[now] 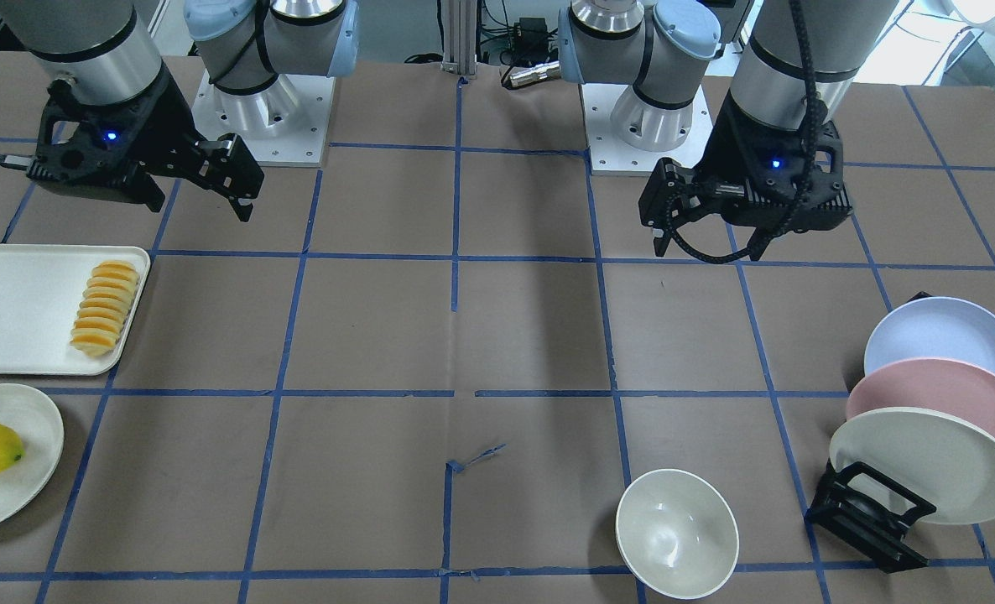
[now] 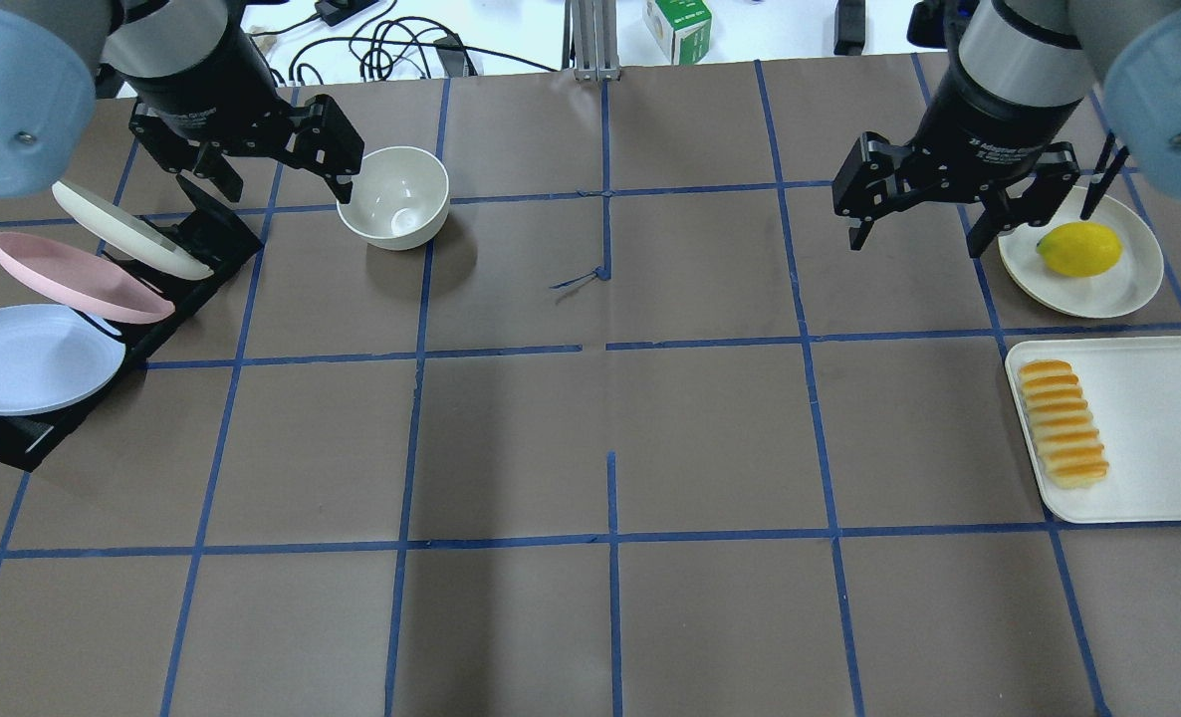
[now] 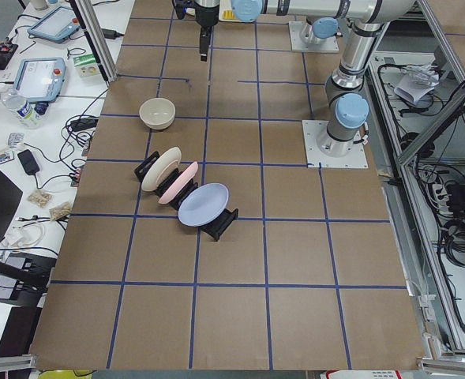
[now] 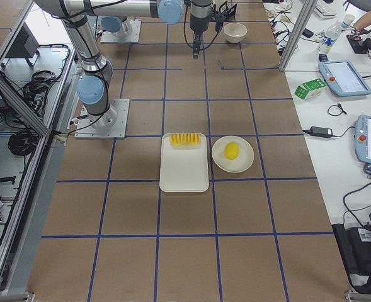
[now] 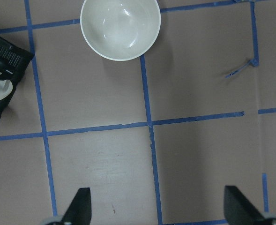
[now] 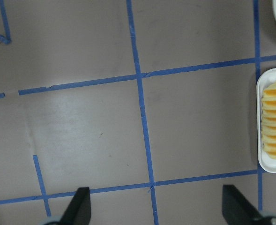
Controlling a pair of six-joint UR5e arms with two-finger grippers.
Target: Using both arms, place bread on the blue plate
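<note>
The bread point(image 2: 1062, 423) is a sliced orange-topped loaf lying on the near left edge of a white tray point(image 2: 1158, 438); it also shows in the front view point(image 1: 105, 306) and the right wrist view point(image 6: 274, 122). The blue plate point(image 2: 28, 358) leans in a black rack point(image 2: 13, 438), also visible in the front view point(image 1: 942, 340). My left gripper point(image 2: 252, 184) is open and empty, high above the table beside the bowl and the rack. My right gripper point(image 2: 917, 239) is open and empty, above the table left of the lemon's plate, away from the bread.
A pink plate point(image 2: 73, 279) and a cream plate point(image 2: 127, 229) stand in the same rack behind the blue one. A cream bowl point(image 2: 394, 196) sits near the left gripper. A lemon point(image 2: 1078, 249) lies on a cream plate point(image 2: 1118, 289) beyond the tray.
</note>
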